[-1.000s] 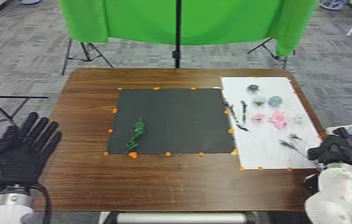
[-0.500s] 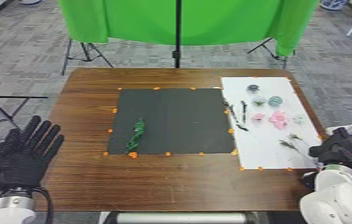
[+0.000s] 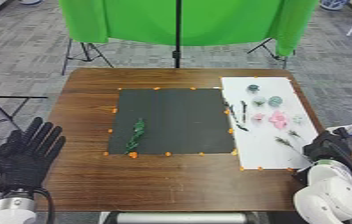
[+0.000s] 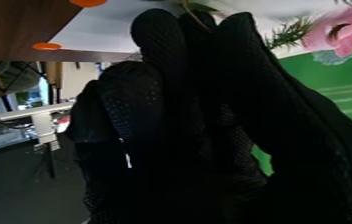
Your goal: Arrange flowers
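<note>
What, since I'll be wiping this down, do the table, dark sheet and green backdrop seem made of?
The table looks like wood or wood-look laminate with a slight sheen: brown, streaked grain. The dark sheet may be matte paper or card: flat, without shine. The green backdrop seems matte cloth, hanging in folds.

No text, label, brand, number or sign can be read in the head view, near or far, left or right. None can be read in the right wrist view either.
</note>
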Controlling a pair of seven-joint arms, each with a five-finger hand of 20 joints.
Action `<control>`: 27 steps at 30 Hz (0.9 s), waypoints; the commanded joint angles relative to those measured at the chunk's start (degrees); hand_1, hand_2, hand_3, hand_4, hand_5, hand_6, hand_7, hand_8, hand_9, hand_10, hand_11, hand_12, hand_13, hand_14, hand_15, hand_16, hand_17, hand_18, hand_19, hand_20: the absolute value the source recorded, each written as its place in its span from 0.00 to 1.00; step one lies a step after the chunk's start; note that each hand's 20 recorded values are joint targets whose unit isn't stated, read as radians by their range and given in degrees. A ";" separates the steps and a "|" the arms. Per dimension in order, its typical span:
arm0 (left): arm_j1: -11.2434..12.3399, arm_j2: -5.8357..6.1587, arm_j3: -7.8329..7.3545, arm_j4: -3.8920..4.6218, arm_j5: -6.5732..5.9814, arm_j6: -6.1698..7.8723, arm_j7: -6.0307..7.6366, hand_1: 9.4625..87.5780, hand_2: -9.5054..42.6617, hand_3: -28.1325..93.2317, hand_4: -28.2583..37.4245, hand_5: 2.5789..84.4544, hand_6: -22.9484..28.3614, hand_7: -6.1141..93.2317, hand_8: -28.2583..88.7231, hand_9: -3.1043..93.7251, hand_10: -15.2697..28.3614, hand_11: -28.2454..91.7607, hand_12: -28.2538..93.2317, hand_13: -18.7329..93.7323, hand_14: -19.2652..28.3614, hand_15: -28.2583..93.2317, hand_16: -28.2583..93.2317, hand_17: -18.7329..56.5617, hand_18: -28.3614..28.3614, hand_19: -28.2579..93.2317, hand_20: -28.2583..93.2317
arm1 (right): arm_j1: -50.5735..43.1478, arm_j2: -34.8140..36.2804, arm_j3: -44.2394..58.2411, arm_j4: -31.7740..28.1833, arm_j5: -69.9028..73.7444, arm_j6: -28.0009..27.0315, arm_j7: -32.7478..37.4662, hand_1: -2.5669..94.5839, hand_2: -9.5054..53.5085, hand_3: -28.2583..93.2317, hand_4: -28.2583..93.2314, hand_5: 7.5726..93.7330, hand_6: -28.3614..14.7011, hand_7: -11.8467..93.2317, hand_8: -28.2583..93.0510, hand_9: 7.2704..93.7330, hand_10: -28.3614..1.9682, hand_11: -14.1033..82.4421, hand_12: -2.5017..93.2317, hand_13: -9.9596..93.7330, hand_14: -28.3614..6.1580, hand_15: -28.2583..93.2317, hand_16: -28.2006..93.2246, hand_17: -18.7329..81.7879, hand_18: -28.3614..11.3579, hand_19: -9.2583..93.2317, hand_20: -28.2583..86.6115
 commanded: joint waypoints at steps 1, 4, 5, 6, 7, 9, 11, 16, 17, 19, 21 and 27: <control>1.44 -0.76 -0.04 -0.24 -0.23 -0.10 -0.44 0.21 0.53 0.86 0.00 0.50 0.61 0.14 0.18 0.40 0.67 0.37 0.32 0.41 0.69 0.45 0.20 0.20 0.70 0.42 0.34 | -1.89 0.73 1.24 -6.62 2.23 3.80 0.85 0.59 0.00 0.85 0.03 0.80 0.55 0.44 0.34 0.86 0.47 0.35 0.50 0.75 0.40 0.83 0.47 0.54 0.04 0.99 0.60; 1.65 -0.76 0.03 -0.30 -0.18 -0.34 -0.35 0.21 0.53 0.86 0.00 0.50 0.61 0.14 0.18 0.40 0.67 0.37 0.32 0.41 0.69 0.45 0.20 0.20 0.70 0.42 0.34 | -1.13 1.01 1.05 -9.47 4.05 5.11 0.79 0.58 0.00 0.86 0.05 0.80 0.55 0.45 0.36 0.86 0.46 0.36 0.52 0.75 0.40 0.83 0.46 0.54 0.04 1.00 0.60; 1.58 -0.80 -0.02 -0.30 -0.15 -0.19 -0.62 0.21 0.53 0.86 0.00 0.50 0.61 0.14 0.18 0.40 0.67 0.37 0.32 0.41 0.69 0.45 0.20 0.20 0.70 0.42 0.34 | -0.84 1.13 0.69 -10.33 4.07 4.99 0.63 0.58 0.00 0.86 0.05 0.80 0.55 0.45 0.36 0.86 0.46 0.37 0.52 0.75 0.40 0.84 0.46 0.54 0.04 1.00 0.60; 1.83 -0.85 -0.03 -0.40 -0.17 -0.30 -0.45 0.21 0.53 0.86 0.00 0.50 0.61 0.14 0.18 0.40 0.67 0.37 0.32 0.41 0.69 0.45 0.20 0.20 0.70 0.42 0.34 | -0.49 1.34 0.23 -11.14 3.96 4.95 0.20 0.57 0.00 0.86 0.06 0.80 0.55 0.45 0.36 0.86 0.46 0.37 0.52 0.75 0.40 0.84 0.47 0.55 0.04 1.00 0.61; 1.93 -0.94 -0.13 -0.46 -0.08 -0.30 -0.63 0.21 0.53 0.86 0.00 0.50 0.62 0.14 0.18 0.40 0.67 0.37 0.32 0.41 0.69 0.45 0.20 0.20 0.70 0.42 0.34 | -0.17 1.49 -0.30 -11.94 3.78 4.80 -0.22 0.57 0.00 0.85 0.06 0.80 0.55 0.45 0.36 0.86 0.46 0.37 0.52 0.75 0.40 0.84 0.46 0.55 0.04 1.00 0.61; 1.82 -0.78 -0.32 -0.41 0.07 -0.34 -0.73 0.21 0.53 0.86 0.00 0.50 0.62 0.14 0.18 0.40 0.67 0.37 0.32 0.41 0.69 0.45 0.20 0.20 0.70 0.42 0.34 | 1.52 1.33 -2.04 -13.11 3.84 5.11 -0.45 0.57 0.00 0.85 0.06 0.80 0.55 0.45 0.37 0.86 0.45 0.38 0.52 0.75 0.40 0.84 0.47 0.55 0.04 1.00 0.61; 1.86 -0.71 -0.55 -0.45 0.02 -0.08 -0.57 0.21 0.53 0.86 0.00 0.50 0.62 0.14 0.18 0.40 0.67 0.37 0.32 0.41 0.69 0.45 0.20 0.20 0.70 0.42 0.34 | 4.26 0.43 -4.50 -13.67 4.87 5.15 -0.42 0.57 0.00 0.85 0.07 0.80 0.55 0.45 0.37 0.85 0.45 0.38 0.51 0.75 0.40 0.84 0.47 0.55 0.04 1.00 0.61; 0.15 0.01 0.22 0.10 0.02 -0.20 -1.67 0.21 0.53 0.86 0.00 0.50 0.61 0.14 0.18 0.40 0.67 0.37 0.32 0.41 0.69 0.45 0.20 0.20 0.70 0.42 0.34 | 10.82 -2.33 -12.02 -13.64 6.48 4.82 -0.92 0.58 0.00 0.84 0.06 0.79 0.55 0.45 0.37 0.85 0.44 0.39 0.51 0.75 0.39 0.84 0.46 0.55 0.03 1.00 0.61; 0.09 0.22 0.27 0.11 -0.02 -0.24 -1.71 0.21 0.53 0.87 0.00 0.50 0.61 0.14 0.18 0.40 0.67 0.37 0.32 0.41 0.69 0.45 0.20 0.20 0.70 0.42 0.34 | 12.09 -2.93 -13.84 -13.31 6.63 4.31 -1.24 0.58 0.00 0.85 0.06 0.79 0.55 0.45 0.37 0.85 0.44 0.39 0.51 0.75 0.39 0.84 0.46 0.55 0.03 1.00 0.61; -0.28 0.38 0.17 0.24 0.06 -0.08 -1.83 0.21 0.53 0.86 0.00 0.50 0.61 0.14 0.18 0.40 0.67 0.37 0.32 0.41 0.69 0.45 0.20 0.20 0.70 0.42 0.34 | 14.90 -4.42 -17.76 -12.23 6.99 3.30 -1.50 0.58 0.00 0.85 0.06 0.79 0.55 0.45 0.38 0.85 0.44 0.39 0.51 0.75 0.39 0.84 0.46 0.55 0.03 1.00 0.62; -0.59 0.50 0.26 0.47 -0.07 0.04 -1.96 0.21 0.53 0.86 0.00 0.50 0.61 0.14 0.18 0.40 0.67 0.37 0.32 0.41 0.69 0.45 0.20 0.20 0.70 0.42 0.34 | 16.95 -6.06 -21.19 -10.97 6.75 2.00 -1.48 0.58 0.00 0.85 0.06 0.79 0.55 0.45 0.38 0.85 0.44 0.39 0.51 0.75 0.39 0.84 0.46 0.55 0.02 1.00 0.62; -1.56 1.08 0.98 0.85 -0.08 -0.12 -2.53 0.21 0.53 0.86 0.00 0.50 0.61 0.14 0.18 0.40 0.67 0.37 0.32 0.41 0.69 0.45 0.20 0.20 0.70 0.42 0.34 | 21.03 -10.72 -28.33 -6.03 7.45 -1.64 -1.32 0.60 0.00 0.84 0.03 0.79 0.53 0.44 0.38 0.84 0.43 0.39 0.51 0.75 0.38 0.84 0.46 0.55 0.02 1.00 0.62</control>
